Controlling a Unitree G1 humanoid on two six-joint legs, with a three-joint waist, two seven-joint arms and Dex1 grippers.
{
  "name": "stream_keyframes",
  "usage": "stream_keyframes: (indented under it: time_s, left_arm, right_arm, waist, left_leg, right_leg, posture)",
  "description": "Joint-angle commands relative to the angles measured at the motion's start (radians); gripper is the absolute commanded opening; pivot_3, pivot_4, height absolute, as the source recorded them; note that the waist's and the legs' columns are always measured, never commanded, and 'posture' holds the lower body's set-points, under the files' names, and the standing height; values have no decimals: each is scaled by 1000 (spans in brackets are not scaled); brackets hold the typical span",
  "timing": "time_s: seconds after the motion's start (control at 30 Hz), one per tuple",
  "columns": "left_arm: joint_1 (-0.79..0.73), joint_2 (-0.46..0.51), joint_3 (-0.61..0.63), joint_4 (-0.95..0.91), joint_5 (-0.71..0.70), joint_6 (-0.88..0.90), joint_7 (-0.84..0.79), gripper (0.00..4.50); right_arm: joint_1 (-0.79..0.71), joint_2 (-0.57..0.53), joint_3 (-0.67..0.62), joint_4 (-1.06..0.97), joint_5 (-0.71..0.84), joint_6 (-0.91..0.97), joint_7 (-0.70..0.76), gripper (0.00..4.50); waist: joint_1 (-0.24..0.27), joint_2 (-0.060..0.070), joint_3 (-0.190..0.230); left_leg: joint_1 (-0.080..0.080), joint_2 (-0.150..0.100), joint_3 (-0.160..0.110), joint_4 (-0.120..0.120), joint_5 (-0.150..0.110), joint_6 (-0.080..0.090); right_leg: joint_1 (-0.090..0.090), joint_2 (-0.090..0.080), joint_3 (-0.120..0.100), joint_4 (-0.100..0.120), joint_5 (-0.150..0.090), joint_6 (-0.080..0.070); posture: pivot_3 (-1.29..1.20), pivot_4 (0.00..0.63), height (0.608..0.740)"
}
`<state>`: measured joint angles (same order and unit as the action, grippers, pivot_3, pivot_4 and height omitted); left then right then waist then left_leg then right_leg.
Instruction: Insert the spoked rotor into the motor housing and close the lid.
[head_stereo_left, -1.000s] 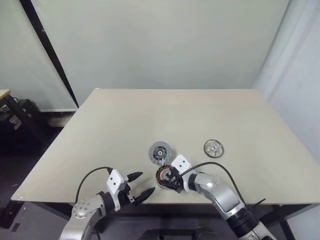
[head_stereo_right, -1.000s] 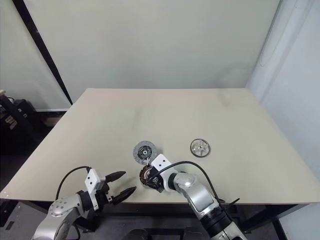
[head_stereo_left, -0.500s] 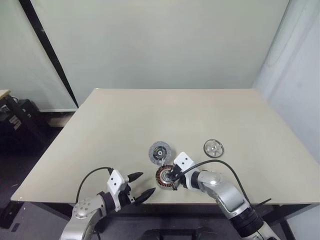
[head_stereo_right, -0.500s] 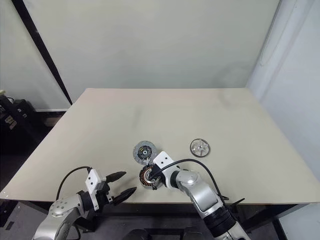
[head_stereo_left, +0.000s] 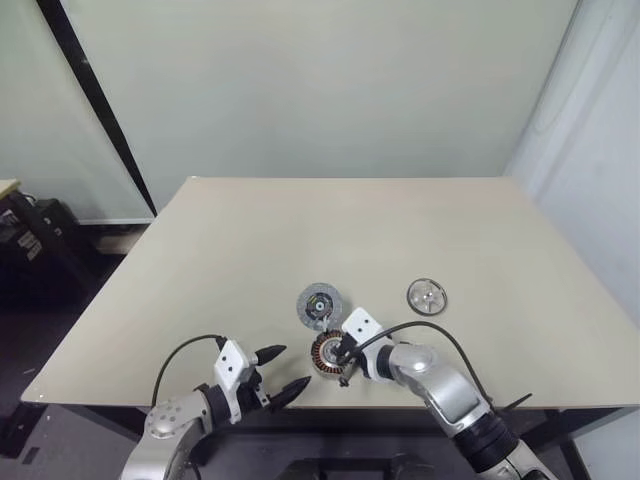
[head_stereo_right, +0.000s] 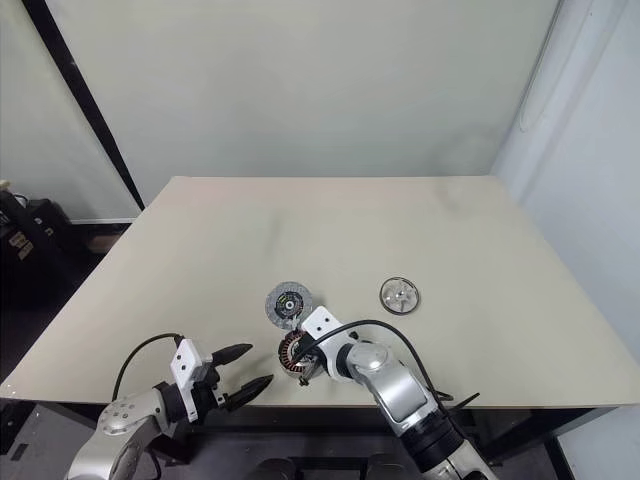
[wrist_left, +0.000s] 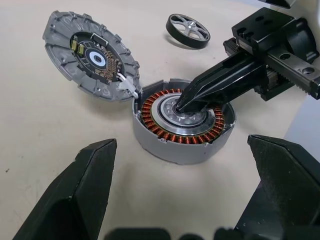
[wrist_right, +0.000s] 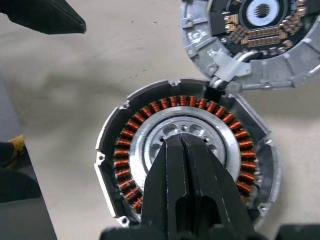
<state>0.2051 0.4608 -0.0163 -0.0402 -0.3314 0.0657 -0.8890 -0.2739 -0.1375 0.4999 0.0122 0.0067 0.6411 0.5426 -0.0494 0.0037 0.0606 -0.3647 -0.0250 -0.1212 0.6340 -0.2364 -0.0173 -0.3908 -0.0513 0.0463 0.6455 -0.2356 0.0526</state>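
Jaws of the right gripper are pressed together with nothing between them, their joined tips resting on the pale central hub of the motor housing. Jaws of the left gripper stand spread wide and empty near the front edge of the surface, just short of the housing and aimed toward it.

That housing sits flat with its open face up, so its axis runs vertical. Touching its far rim lies the lid, inner side up with the dark ring and circuit parts showing, joined to the housing by a short pale wire. The spoked rotor lies flat and well apart, off to the robot's right, its hub pointing up; being a ring, it has no long axis.

As I judge it, 2 risks stand out. A hard press or sideways drag by the closed tips could scrape the copper windings or shove the housing toward the surface edge. Shifting the housing could also strain the wire to the lid.
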Motion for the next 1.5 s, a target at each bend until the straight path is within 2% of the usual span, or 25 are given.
stream_keyframes:
  time_s: [0.03, 0.27, 0.43, 0.7, 1.07, 1.5]
  left_arm:
    - [-1, 2, 7, -23, -3, -15, 1, 4500]
    - [-1, 0, 7, -22, -4, -17, 2, 4500]
    - [-4, -2, 9, -15, -4, -22, 2, 4500]
    - [-16, -10, 7, -7, -2, -26, 3, 4500]
    - [-28, -12, 6, 0, -3, -26, 2, 4500]
    - [-35, -16, 2, 8, 0, -28, -2, 4500]
  right_arm:
    - [-22, 16, 11, -14, -4, -25, 5, 29]
    - [-22, 12, 9, -18, -9, -30, 7, 29]
    - [-31, 9, -40, -52, 9, -28, 1, 29]
    - [5, -12, -15, 26, -20, -54, 0, 29]
    - [-19, 10, -85, -24, 8, -53, -19, 29]
    - [-20, 9, -62, -28, -9, -56, -14, 29]
  waist:
    - [0, 0, 0]
    - [0, 0, 0]
    - [0, 0, 0]
    - [0, 0, 0]
    - [0, 0, 0]
    - [0, 0, 0]
  left_leg:
    - [0, 0, 0, 0, 0, 0]
    - [0, 0, 0, 0, 0, 0]
    - [0, 0, 0, 0, 0, 0]
    - [0, 0, 0, 0, 0, 0]
    - [0, 0, 0, 0, 0, 0]
    - [0, 0, 0, -1, 0, 0]
  right_leg:
    - [0, 0, 0, 0, 0, 0]
    - [0, 0, 0, 0, 0, 0]
    - [0, 0, 0, 0, 0, 0]
    - [0, 0, 0, 0, 0, 0]
    - [0, 0, 0, 0, 0, 0]
    - [0, 0, 0, 0, 0, 0]
  posture:
    - [0, 0, 740]
    - [0, 0, 740]
    - [0, 0, 740]
    - [0, 0, 740]
    - [0, 0, 740]
    - [0, 0, 740]
